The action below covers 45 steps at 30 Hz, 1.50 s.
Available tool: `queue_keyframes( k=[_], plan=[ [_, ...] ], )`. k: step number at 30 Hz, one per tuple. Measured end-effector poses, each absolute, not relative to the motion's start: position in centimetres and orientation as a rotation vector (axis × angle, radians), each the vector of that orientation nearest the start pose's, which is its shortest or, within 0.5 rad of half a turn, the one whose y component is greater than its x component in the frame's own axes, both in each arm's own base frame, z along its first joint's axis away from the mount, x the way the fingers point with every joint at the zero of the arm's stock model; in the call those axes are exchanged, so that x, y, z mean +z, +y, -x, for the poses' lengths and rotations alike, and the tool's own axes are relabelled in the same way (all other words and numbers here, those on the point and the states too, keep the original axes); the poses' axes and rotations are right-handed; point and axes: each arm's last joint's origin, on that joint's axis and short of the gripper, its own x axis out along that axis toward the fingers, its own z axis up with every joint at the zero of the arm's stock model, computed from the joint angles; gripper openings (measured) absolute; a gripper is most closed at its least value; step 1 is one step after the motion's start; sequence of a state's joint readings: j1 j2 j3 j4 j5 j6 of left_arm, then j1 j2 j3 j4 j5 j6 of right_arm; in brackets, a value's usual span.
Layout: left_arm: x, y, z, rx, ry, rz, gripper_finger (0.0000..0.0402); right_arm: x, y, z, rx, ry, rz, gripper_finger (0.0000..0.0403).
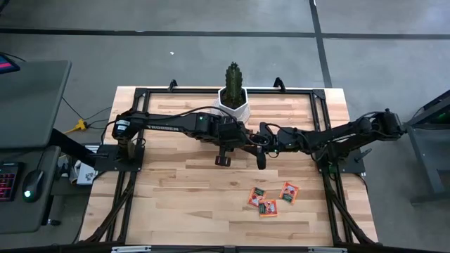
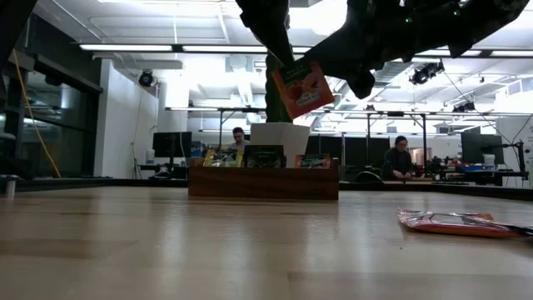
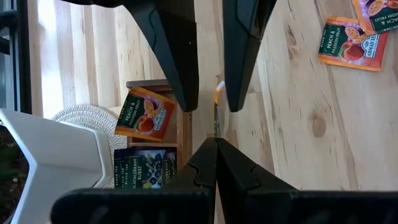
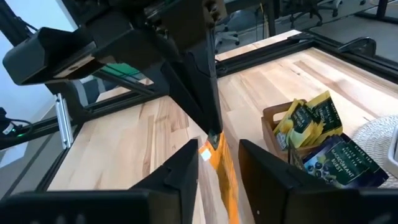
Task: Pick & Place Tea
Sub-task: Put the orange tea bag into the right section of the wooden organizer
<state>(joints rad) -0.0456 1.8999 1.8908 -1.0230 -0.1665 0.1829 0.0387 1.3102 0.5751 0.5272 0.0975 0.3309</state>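
Orange-red and held in the air, one tea sachet [image 2: 303,90] hangs above the counter [image 1: 176,183] between the two arms, which meet near the counter's middle, just in front of the white pot [image 1: 233,102] with its green plant [image 1: 233,76]. The left gripper [image 1: 223,158] has its jaws pinching the sachet's top edge; in the right wrist view the packet [image 4: 219,160] dangles edge-on from those dark fingers. The right gripper [image 1: 261,160] sits just beside it, its jaws spread on either side of the hanging packet and not closed on it.

In the low view the sachet hangs over a brown wooden tray [image 2: 263,182] that stands in front of the pot. The tray already holds packets: yellow-green ones [image 4: 306,122] in one compartment, dark blue ones [image 4: 341,163] in the next, and an orange one [image 3: 145,114] leaning at the third.

Three more orange-red sachets [image 1: 270,199] lie flat on the bare wood nearer the front, well apart from the tray, two of them touching.

Beyond the counter, two people [image 2: 401,158] sit at desks.
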Motion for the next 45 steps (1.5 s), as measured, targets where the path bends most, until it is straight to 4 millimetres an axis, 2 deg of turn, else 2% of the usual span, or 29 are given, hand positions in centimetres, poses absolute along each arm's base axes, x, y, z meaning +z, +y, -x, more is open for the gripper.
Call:
queue_keyframes(
  k=[6,14,29,33,41,45],
  plan=[
    [32.84,-1.34,-40.01,0.016,1.036,-0.276,0.0,21.9,0.76,-26.84,-0.09,0.195,-0.298,0.0077],
    [32.84,-1.35,-40.01,0.012,1.036,-0.281,0.0,21.9,0.76,-26.84,-0.09,0.195,-0.297,0.0005],
    [32.85,-1.29,-40.02,0.02,1.036,-0.318,0.0006,21.84,0.65,-26.81,-0.137,0.192,-0.34,0.0001],
    [32.86,-1.25,-40.02,0.023,1.038,-0.338,0.0043,21.8,0.64,-26.8,-0.139,0.197,-0.34,0.0001],
    [32.85,-1.12,-39.96,0.055,1.046,-0.359,0.0158,21.58,0.65,-26.75,-0.142,0.219,-0.343,0.0],
    [32.89,-0.97,-39.72,0.09,1.066,-0.388,0.0189,21.15,0.68,-26.63,-0.143,0.266,-0.361,0.0]
  ],
)
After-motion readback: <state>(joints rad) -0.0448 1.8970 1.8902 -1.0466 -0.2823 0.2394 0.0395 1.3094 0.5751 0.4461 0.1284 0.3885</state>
